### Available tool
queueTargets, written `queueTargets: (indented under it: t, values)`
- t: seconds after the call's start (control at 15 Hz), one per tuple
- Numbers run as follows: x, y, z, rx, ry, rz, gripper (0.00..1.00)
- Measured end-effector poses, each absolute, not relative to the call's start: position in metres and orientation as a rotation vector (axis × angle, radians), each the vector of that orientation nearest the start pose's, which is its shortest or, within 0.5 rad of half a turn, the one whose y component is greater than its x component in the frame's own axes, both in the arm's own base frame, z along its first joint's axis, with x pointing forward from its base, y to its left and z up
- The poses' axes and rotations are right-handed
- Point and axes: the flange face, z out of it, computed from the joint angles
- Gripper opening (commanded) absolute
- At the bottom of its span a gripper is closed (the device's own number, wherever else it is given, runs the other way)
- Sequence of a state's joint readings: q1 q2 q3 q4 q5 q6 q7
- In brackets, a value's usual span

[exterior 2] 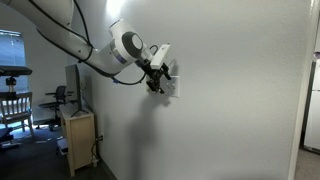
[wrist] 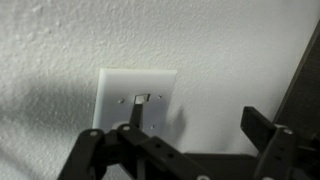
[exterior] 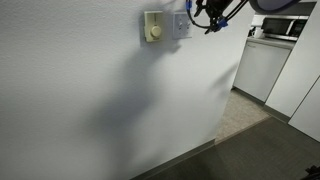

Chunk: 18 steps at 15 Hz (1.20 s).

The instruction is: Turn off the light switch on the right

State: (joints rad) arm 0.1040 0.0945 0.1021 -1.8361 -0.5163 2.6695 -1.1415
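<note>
The light switch (exterior: 180,24) is a white, nearly square wall plate high on the white wall. It also shows in an exterior view (exterior 2: 173,82) and in the wrist view (wrist: 138,95), where a small toggle (wrist: 141,100) sits at its middle. My gripper (exterior: 208,16) is right at the plate, coming from its right side; it also shows in an exterior view (exterior 2: 157,78). In the wrist view the gripper (wrist: 195,118) is open, fingers wide apart. One fingertip sits just under the toggle and is still clear of it. The other finger is over bare wall.
A cream-yellow narrower plate with a round knob (exterior: 153,27) sits just beside the switch. White cabinets (exterior: 262,65) stand past the wall's corner. A low wooden cabinet (exterior 2: 78,135) and a chair (exterior 2: 12,108) stand under the arm.
</note>
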Motion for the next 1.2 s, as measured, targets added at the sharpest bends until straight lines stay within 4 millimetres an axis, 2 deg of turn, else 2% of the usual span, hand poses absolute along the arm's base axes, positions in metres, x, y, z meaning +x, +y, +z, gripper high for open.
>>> queueTargets:
  t: [0.47, 1.2]
  values:
    - [0.637, 0.143, 0.534, 1.585, 1.869, 0.605, 1.00]
    - [0.657, 0.138, 0.539, 1.557, 1.835, 0.667, 1.00]
